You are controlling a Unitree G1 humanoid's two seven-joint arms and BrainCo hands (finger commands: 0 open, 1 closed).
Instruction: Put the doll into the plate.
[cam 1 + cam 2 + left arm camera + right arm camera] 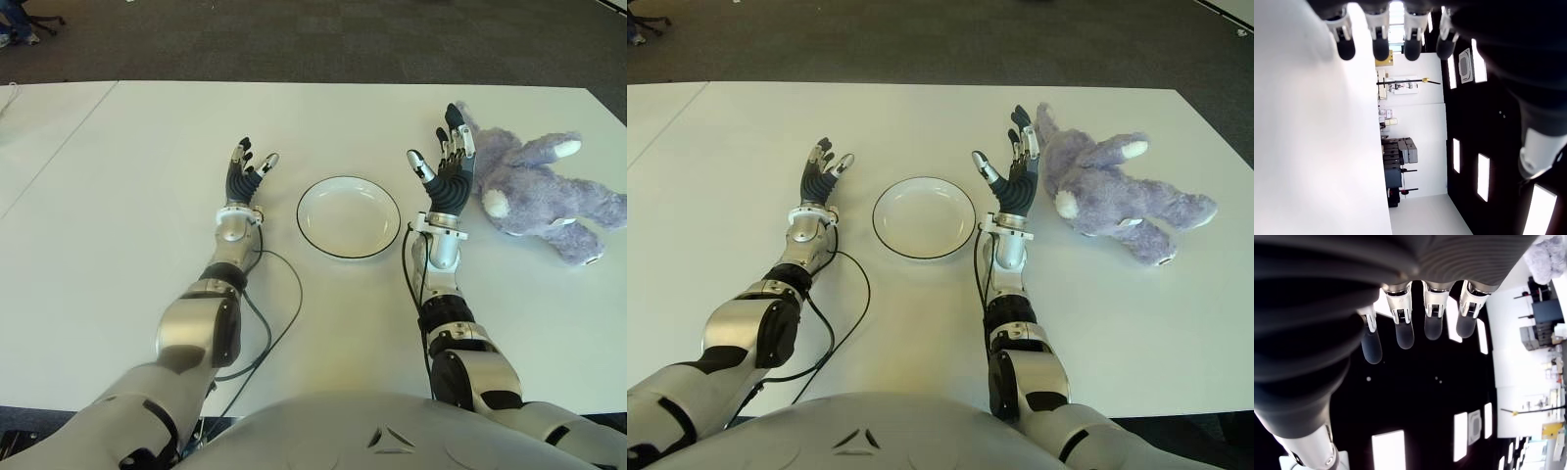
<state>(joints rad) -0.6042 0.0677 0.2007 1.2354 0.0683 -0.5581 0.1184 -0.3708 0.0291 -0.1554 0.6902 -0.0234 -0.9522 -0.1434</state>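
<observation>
A purple plush doll (534,186) with white paws lies on its side on the white table (147,196), at the right. A white plate (348,216) with a dark rim stands empty at the table's middle. My right hand (446,166) stands between the plate and the doll, palm up, fingers spread, its back close against the doll's head, holding nothing. In the right wrist view a bit of the doll's fur (1550,254) shows beyond the straight fingers (1403,328). My left hand (247,168) shows left of the plate, fingers relaxed and empty.
A black cable (269,323) loops over the table beside my left forearm, in front of the plate. The table's far edge meets dark carpet (323,39). Another white table (29,127) adjoins at the far left.
</observation>
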